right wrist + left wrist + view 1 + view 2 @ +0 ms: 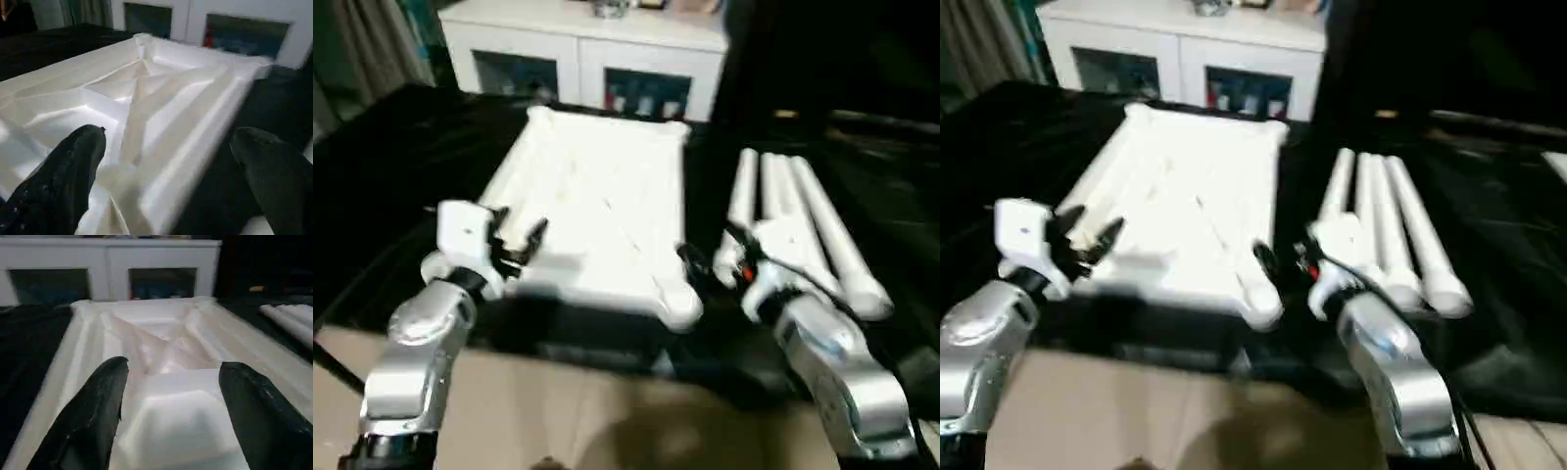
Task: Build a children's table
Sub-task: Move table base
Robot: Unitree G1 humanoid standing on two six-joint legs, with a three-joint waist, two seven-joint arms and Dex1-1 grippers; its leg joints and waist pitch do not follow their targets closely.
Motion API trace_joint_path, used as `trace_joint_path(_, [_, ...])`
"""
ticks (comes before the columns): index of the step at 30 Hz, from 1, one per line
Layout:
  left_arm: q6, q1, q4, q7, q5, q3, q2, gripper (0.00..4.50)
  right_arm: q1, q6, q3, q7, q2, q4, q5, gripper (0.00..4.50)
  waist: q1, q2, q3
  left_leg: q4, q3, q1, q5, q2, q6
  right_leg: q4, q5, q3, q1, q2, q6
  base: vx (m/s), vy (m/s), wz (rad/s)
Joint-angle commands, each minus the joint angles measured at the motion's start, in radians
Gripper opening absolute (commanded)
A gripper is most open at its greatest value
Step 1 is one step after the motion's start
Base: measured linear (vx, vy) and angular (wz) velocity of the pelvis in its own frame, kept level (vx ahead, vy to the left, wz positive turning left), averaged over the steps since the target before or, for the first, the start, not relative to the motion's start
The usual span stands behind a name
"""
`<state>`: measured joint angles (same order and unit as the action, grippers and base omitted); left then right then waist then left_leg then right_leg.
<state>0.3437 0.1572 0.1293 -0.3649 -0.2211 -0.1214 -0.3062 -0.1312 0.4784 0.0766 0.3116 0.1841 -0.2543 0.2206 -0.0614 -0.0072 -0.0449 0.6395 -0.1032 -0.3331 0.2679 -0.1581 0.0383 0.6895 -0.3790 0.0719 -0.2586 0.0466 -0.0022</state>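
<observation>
A black-draped surface (pixel 391 176) fronts a white cabinet (pixel 582 44). The table top (pixel 597 211) lies ribs-up at centre — four legs (pixel 798 220) at its three o'clock. Left gripper (pixel 517 238) at eight o'clock and right gripper (pixel 713 257) at four o'clock reach forward, spread wide, empty.

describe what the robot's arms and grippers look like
Both forearms are rounded silver metal shells. The left gripper has a boxy white housing on a silver wrist and two black tapered fingers. The right gripper has the same black fingers, a white housing, and a small red-orange part at the wrist. A black cable runs beside the left arm's base.
</observation>
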Motion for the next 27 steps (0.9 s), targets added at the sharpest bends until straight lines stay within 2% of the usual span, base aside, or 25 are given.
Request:
trace_joint_path(1, [0.010, 0.018, 0.005, -0.001, 0.005, 0.023, 0.012, 3.38, 0.011, 0.008, -0.020, 0.001, 0.018, -0.011, -0.008, 4.50, 0.053, 0.037, 0.089, -0.067, 0.160, 0.210, -0.292, -0.176, -0.492, 0.069, -0.051, -0.003, -0.187, 0.031, 0.059, 0.226, 0.013, 0.10])
trace_joint_path(2, [0.011, 0.019, 0.004, 0.001, 0.006, 0.024, 0.013, 3.38, 0.011, 0.011, -0.021, 0.003, 0.019, -0.014, -0.005, 4.50, 0.063, 0.034, 0.084, -0.078, 0.152, 0.187, -0.315, -0.172, -0.504, 0.085, -0.008, -0.008, -0.199, 0.038, 0.081, 0.218, -0.023, -0.09])
trace_joint_path(3, [0.025, 0.033, 0.010, 0.004, 0.003, 0.024, 0.015, 3.38, -0.002, 0.025, -0.023, 0.007, 0.024, -0.027, 0.000, 4.50, 0.071, 0.019, 0.074, -0.104, 0.110, 0.153, -0.300, -0.139, -0.496, 0.093, 0.078, -0.008, -0.214, 0.040, 0.091, 0.174, -0.031, -0.17])
trace_joint_path(4, [0.025, 0.043, 0.007, 0.000, 0.005, 0.022, 0.012, 3.38, -0.012, 0.033, -0.020, 0.007, 0.022, -0.033, 0.007, 4.50, 0.081, -0.014, 0.064, -0.121, 0.064, 0.133, -0.223, -0.104, -0.457, 0.041, 0.198, -0.025, -0.213, 0.048, 0.037, 0.174, -0.031, -0.17])
trace_joint_path(5, [0.017, 0.051, -0.001, -0.006, 0.008, 0.021, 0.008, 3.38, -0.020, 0.037, -0.013, 0.009, 0.022, -0.037, 0.009, 4.50, 0.077, -0.032, 0.050, -0.124, 0.011, 0.103, -0.122, -0.061, -0.403, -0.026, 0.269, -0.036, -0.185, 0.053, -0.017, 0.173, -0.053, -0.03])
trace_joint_path(6, [0.008, 0.063, -0.009, -0.012, 0.011, 0.027, 0.008, 3.38, -0.029, 0.041, -0.009, 0.018, 0.034, -0.039, 0.011, 4.50, 0.061, -0.101, 0.057, -0.068, -0.050, 0.032, 0.122, 0.053, -0.279, -0.124, 0.103, -0.122, -0.066, 0.064, -0.008, 0.188, -0.094, 0.11])
trace_joint_path(7, [0.007, 0.065, -0.010, -0.012, 0.012, 0.028, 0.008, 3.38, -0.031, 0.041, -0.008, 0.019, 0.037, -0.039, 0.012, 4.50, 0.034, -0.102, 0.062, 0.084, -0.029, -0.001, 0.159, 0.090, -0.183, -0.201, -0.379, -0.224, -0.002, 0.155, -0.071, 0.188, -0.094, 0.11])
trace_joint_path(8, [0.004, 0.072, -0.020, -0.063, -0.002, 0.044, -0.012, 3.38, -0.035, 0.042, 0.007, 0.036, 0.060, -0.054, 0.003, 4.50, 0.028, -0.081, 0.059, 0.103, 0.003, -0.016, 0.105, 0.072, -0.139, -0.195, -0.436, -0.234, 0.018, 0.186, -0.141, 0.200, -0.088, 0.05])
trace_joint_path(9, [-0.002, 0.076, -0.026, -0.114, -0.014, 0.063, -0.031, 3.38, -0.035, 0.044, 0.010, 0.052, 0.075, -0.068, 0.003, 4.50, 0.028, -0.080, 0.057, 0.120, 0.030, -0.065, 0.011, 0.058, -0.075, -0.172, -0.234, -0.243, 0.040, 0.179, -0.226, 0.198, -0.047, 0.02])
trace_joint_path(10, [-0.005, 0.077, -0.028, -0.138, -0.020, 0.073, -0.041, 3.38, -0.035, 0.045, 0.010, 0.060, 0.081, -0.076, 0.004, 4.50, 0.030, -0.070, 0.055, 0.109, 0.045, -0.081, -0.103, 0.040, -0.026, -0.149, 0.150, -0.227, 0.032, 0.176, -0.319, 0.198, -0.047, 0.02])
trace_joint_path(11, [-0.023, 0.082, -0.034, -0.200, -0.033, 0.090, -0.065, 3.38, -0.038, 0.041, 0.012, 0.090, 0.103, -0.087, 0.008, 4.50, 0.032, -0.067, 0.058, 0.083, 0.049, -0.086, -0.189, 0.026, -0.014, -0.131, 0.390, -0.208, 0.020, 0.166, -0.347, 0.168, -0.012, 0.07])
trace_joint_path(12, [-0.035, 0.086, -0.038, -0.236, -0.040, 0.100, -0.078, 3.38, -0.040, 0.038, 0.012, 0.109, 0.117, -0.092, 0.012, 4.50, 0.036, -0.037, 0.052, -0.021, 0.047, -0.076, -0.337, -0.003, -0.013, -0.100, 0.601, -0.129, -0.017, 0.102, -0.324, 0.121, 0.018, 0.04])
trace_joint_path(13, [-0.047, 0.100, -0.054, -0.304, -0.051, 0.112, -0.107, 3.55, -0.047, 0.050, 0.013, 0.143, 0.141, -0.099, 0.025, 4.50, 0.028, 0.019, 0.070, -0.073, 0.044, -0.034, -0.510, -0.027, -0.066, -0.060, 0.676, -0.071, -0.042, 0.029, -0.211, 0.121, 0.018, 0.04])
trace_joint_path(14, [-0.040, 0.115, -0.068, -0.368, -0.071, 0.120, -0.128, 3.66, -0.055, 0.067, 0.013, 0.175, 0.162, -0.105, 0.046, 4.50, 0.049, 0.029, 0.066, -0.048, 0.069, -0.027, -0.645, -0.064, -0.112, -0.020, 0.655, -0.052, -0.079, -0.001, -0.158, 0.074, 0.003, -0.09])
trace_joint_path(15, [-0.017, 0.130, -0.082, -0.425, -0.102, 0.124, -0.140, 3.71, -0.063, 0.070, 0.015, 0.210, 0.183, -0.103, 0.059, 4.50, 0.042, 0.044, 0.081, -0.035, 0.122, 0.042, -0.838, -0.144, -0.183, -0.024, 0.428, -0.087, -0.137, 0.055, -0.079, 0.052, 0.015, -0.03])
trace_joint_path(16, [-0.002, 0.139, -0.091, -0.462, -0.119, 0.131, -0.147, 3.71, -0.067, 0.071, 0.017, 0.235, 0.200, -0.100, 0.066, 4.50, 0.047, 0.031, 0.081, -0.035, 0.115, 0.037, -0.836, -0.126, -0.209, -0.051, 0.389, -0.106, -0.137, 0.086, -0.064, 0.052, 0.015, -0.03])
trace_joint_path(17, [0.008, 0.146, -0.098, -0.488, -0.128, 0.138, -0.152, 3.83, -0.070, 0.071, 0.019, 0.253, 0.212, -0.098, 0.072, 4.50, 0.038, 0.018, 0.075, -0.037, 0.087, 0.015, -0.740, -0.092, -0.196, -0.074, 0.399, -0.107, -0.123, 0.085, -0.077, 0.009, 0.075, 0.12])
trace_joint_path(18, [0.031, 0.178, -0.138, -0.581, -0.136, 0.179, -0.178, 3.83, -0.082, 0.076, 0.027, 0.323, 0.266, -0.086, 0.088, 4.50, 0.027, -0.002, 0.059, -0.054, 0.029, -0.030, -0.428, -0.035, -0.142, -0.099, 0.374, -0.105, -0.087, 0.090, -0.142, -0.036, 0.057, 0.04])
trace_joint_path(19, [0.034, 0.184, -0.145, -0.593, -0.133, 0.187, -0.182, 4.07, -0.083, 0.078, 0.028, 0.333, 0.275, -0.085, 0.091, 4.50, 0.009, -0.009, 0.054, -0.073, 0.008, -0.038, -0.154, -0.035, -0.079, -0.114, 0.272, -0.110, -0.063, 0.102, -0.183, -0.036, 0.057, 0.04])
trace_joint_path(20, [0.038, 0.204, -0.168, -0.635, -0.122, 0.217, -0.197, 4.07, -0.088, 0.082, 0.031, 0.371, 0.305, -0.081, 0.100, 4.50, 0.007, -0.002, 0.053, -0.080, 0.005, -0.032, -0.071, -0.039, -0.056, -0.115, 0.230, -0.109, -0.062, 0.099, -0.202, 0.000, 0.000, 0.00])
trace_joint_path(21, [0.015, 0.235, -0.213, -0.697, -0.087, 0.268, -0.221, 4.11, -0.095, 0.083, 0.037, 0.434, 0.351, -0.077, 0.112, 4.50, 0.012, -0.008, 0.048, -0.094, -0.006, -0.024, 0.049, -0.048, -0.039, -0.125, 0.144, -0.105, -0.061, 0.091, -0.220, -0.059, -0.010, 0.06])
trace_joint_path(24, [0.021, 0.287, -0.287, -0.845, -0.054, 0.359, -0.257, 4.11, -0.102, 0.091, 0.047, 0.530, 0.428, -0.081, 0.117, 4.50, 0.025, 0.009, 0.035, -0.115, -0.018, -0.021, 0.203, -0.062, 0.011, -0.136, -0.069, -0.102, -0.073, 0.088, -0.215, -0.038, -0.004, 0.01])
trace_joint_path(25, [0.006, 0.297, -0.306, -0.858, -0.039, 0.372, -0.258, 4.11, -0.102, 0.094, 0.048, 0.544, 0.440, -0.084, 0.119, 4.50, 0.028, 0.004, 0.037, -0.115, -0.017, -0.021, 0.220, -0.063, 0.021, -0.137, -0.103, -0.104, -0.071, 0.091, -0.202, 0.000, 0.000, 0.00])
trace_joint_path(26, [-0.021, 0.306, -0.328, -0.862, -0.017, 0.383, -0.256, 4.11, -0.100, 0.095, 0.050, 0.558, 0.453, -0.088, 0.122, 4.50, 0.026, 0.011, 0.038, -0.115, -0.017, -0.020, 0.220, -0.065, 0.021, -0.140, -0.106, -0.105, -0.074, 0.094, -0.201, 0.000, 0.000, 0.00])
trace_joint_path(27, [-0.048, 0.315, -0.350, -0.862, 0.004, 0.392, -0.254, 3.94, -0.099, 0.098, 0.051, 0.570, 0.464, -0.091, 0.125, 4.50, 0.029, 0.005, 0.039, -0.111, -0.021, -0.021, 0.214, -0.065, 0.016, -0.142, -0.105, -0.107, -0.074, 0.097, -0.202, 0.000, 0.000, 0.00])
